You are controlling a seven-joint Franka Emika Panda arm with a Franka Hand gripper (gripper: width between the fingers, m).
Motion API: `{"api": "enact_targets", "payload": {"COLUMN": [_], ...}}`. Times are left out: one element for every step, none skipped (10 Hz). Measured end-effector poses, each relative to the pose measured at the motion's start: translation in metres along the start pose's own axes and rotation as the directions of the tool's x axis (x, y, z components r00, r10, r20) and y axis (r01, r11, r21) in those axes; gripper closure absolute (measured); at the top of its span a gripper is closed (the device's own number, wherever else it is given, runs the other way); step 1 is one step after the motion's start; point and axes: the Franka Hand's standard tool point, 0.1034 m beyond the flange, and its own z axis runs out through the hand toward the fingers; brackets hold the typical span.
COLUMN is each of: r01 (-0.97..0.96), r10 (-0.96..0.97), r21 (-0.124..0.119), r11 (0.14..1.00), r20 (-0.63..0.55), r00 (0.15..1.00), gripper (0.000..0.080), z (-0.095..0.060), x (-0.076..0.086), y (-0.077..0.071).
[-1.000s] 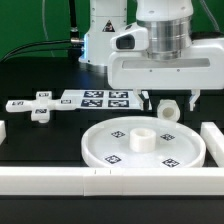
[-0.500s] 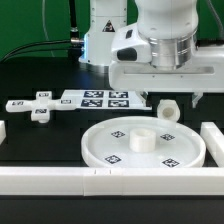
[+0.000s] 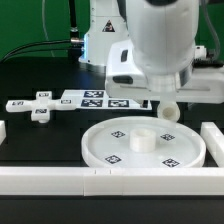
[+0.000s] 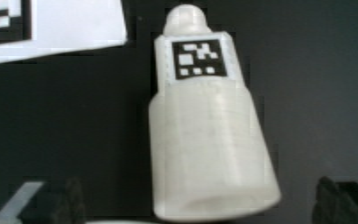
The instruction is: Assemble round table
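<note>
White plastic, the post (image 4: 202, 130) lies on its side on the black bench (image 3: 40, 140). In the wrist view its whole length shows: a thick body that narrows to a rounded tip, with a black-and-white square tag (image 4: 197, 57) on the narrower part, facing up. In the exterior view only its end (image 3: 170, 108) peeps out under the arm (image 3: 160, 50), behind the disc and toward the exterior view's right.

Over it hangs the claw (image 4: 194, 200), spread wide. Its dark fingers (image 4: 34, 203) stand one on each side of the post's thick end, with a strip of black bench showing between each finger and the plastic, so neither one touches it.

Nearer the exterior camera lies the large round disc (image 3: 100, 150), flat, rim up, with several square tags on its face and a low round hub (image 3: 143, 138) at its middle. Disc and post are apart.

At the exterior view's left, well away from both, the small cross-shaped piece (image 3: 38, 105) lies flat. Between it and the post stretches the marker board (image 3: 100, 98), whose corner also shows in the wrist view (image 4: 34, 30), just beside the post's tip.

White rails border the bench: a long one along the near edge (image 3: 60, 180), another at the exterior view's right (image 3: 212, 140).
</note>
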Motion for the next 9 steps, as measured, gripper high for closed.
{"api": "enact_targets", "payload": {"r01": [0.002,0.003,0.007,0.01,0.017,0.022,0.023,0.023,0.023], "r10": [-0.001,-0.001,-0.003,-0.005,-0.011,-0.017,-0.018,-0.018,-0.018], "r21": [-0.004,-0.013,-0.019,-0.021,-0.022,-0.021,-0.021,-0.023,-0.026], "r11": [1.0,1.0,1.0,1.0,1.0,1.0,1.0,0.999,0.999], "r20": [0.044,0.125,0.184,0.207,0.226,0.214,0.199,0.194,0.195], "r00": [0.999,0.992,0.983,0.978,0.974,0.977,0.98,0.981,0.981], "gripper": [0.015,0.015,0.015,0.015,0.015,0.015,0.015,0.015,0.015], "z": [0.002,0.007,0.01,0.012,0.015,0.016,0.018,0.022,0.024], "x": [0.001,-0.002,0.0,0.003,0.004,0.006,0.009,0.01,0.01], "y": [-0.001,0.001,0.0,-0.001,-0.002,-0.003,-0.005,-0.006,-0.006]}}
